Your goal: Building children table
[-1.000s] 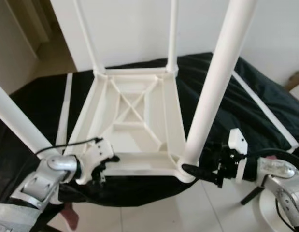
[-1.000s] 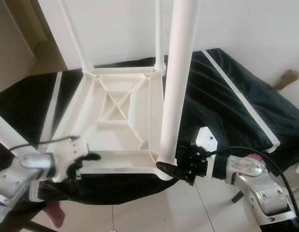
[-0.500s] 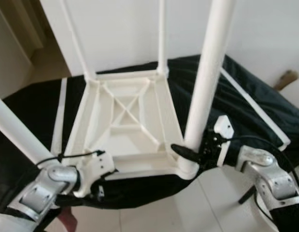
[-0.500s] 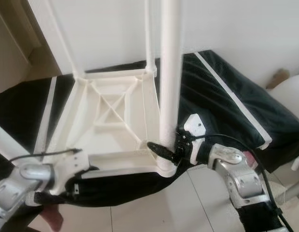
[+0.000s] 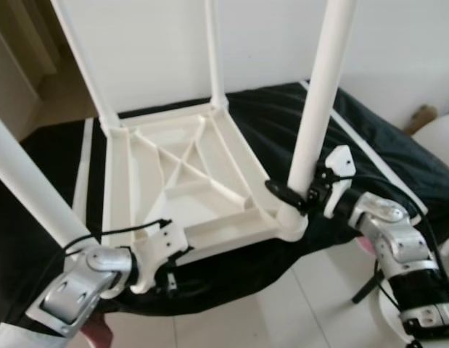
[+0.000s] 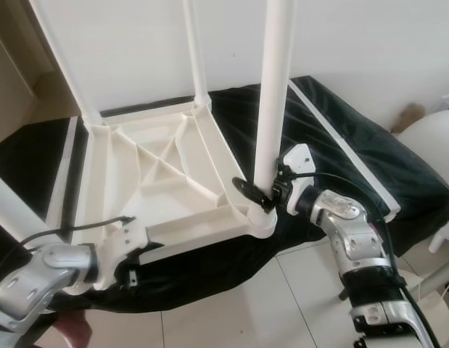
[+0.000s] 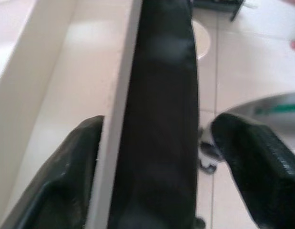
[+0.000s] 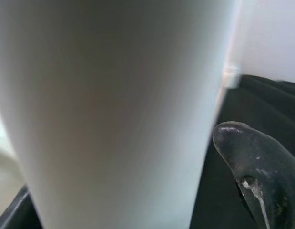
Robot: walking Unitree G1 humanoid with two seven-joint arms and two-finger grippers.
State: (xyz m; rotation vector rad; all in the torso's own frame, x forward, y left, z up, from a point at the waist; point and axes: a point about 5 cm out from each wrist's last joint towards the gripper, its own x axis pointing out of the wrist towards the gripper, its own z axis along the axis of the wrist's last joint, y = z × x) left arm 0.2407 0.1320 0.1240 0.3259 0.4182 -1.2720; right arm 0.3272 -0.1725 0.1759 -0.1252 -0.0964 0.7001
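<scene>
A white children's table (image 5: 180, 181) lies upside down on a black cloth (image 5: 384, 156), its legs pointing up. My right gripper (image 5: 297, 197) is open around the near right leg (image 5: 322, 94) just above its socket; that leg (image 8: 114, 109) sits against one black finger (image 8: 257, 176). My left gripper (image 5: 166, 264) is at the near left edge of the tabletop, by the near left leg (image 5: 28, 181). Its fingers (image 7: 56, 181) straddle the white rim (image 7: 114, 119) and the cloth under it. The far finger stands off the cloth.
A white wall (image 5: 151, 43) rises right behind the table. A white round seat (image 5: 438, 138) stands at the right. Pale floor tiles (image 5: 282, 312) lie below the cloth's front edge, and a doorway opens at the far left.
The table has turned: its near right corner, with my right gripper on the leg, has swung away from me. My left gripper has stayed at the same height along the front rim.
</scene>
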